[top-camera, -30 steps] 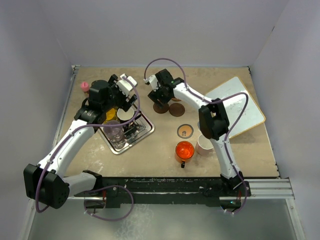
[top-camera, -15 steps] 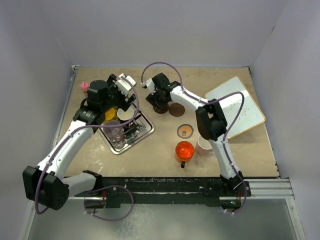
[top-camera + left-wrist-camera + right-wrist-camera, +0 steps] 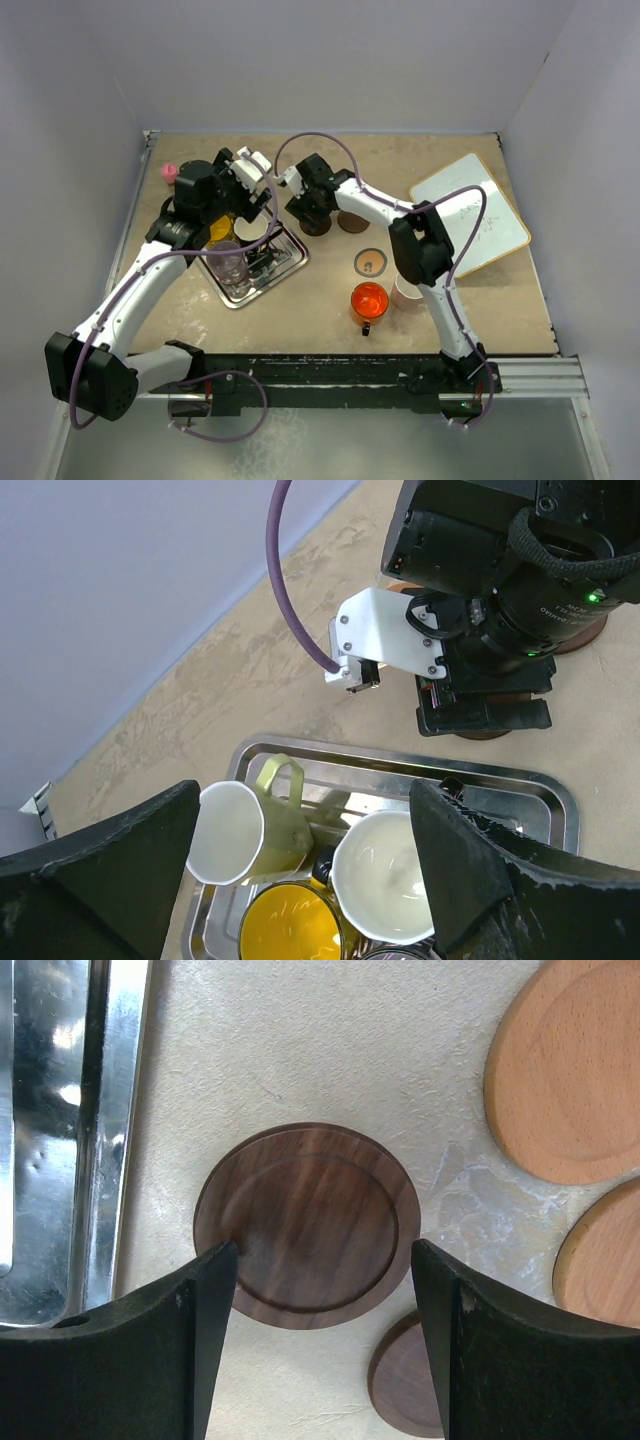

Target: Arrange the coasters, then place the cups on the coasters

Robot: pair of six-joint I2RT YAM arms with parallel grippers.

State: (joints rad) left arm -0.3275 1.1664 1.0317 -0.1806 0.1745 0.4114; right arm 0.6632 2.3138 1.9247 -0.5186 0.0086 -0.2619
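Leftward we have slid our right gripper [image 3: 325, 1250] over the dark brown coaster [image 3: 307, 1225].
It lies flat between the spread jaws, with the tray [image 3: 110, 1110] rim just left; our left gripper [image 3: 305, 798], also spread, hangs above the cups [image 3: 385, 875].

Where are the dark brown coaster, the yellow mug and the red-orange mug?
dark brown coaster [image 3: 307, 1225]: right wrist view, centre of top face.
yellow mug [image 3: 290, 930]: left wrist view, its inside.
red-orange mug [image 3: 369, 299]: top external view, its inside.
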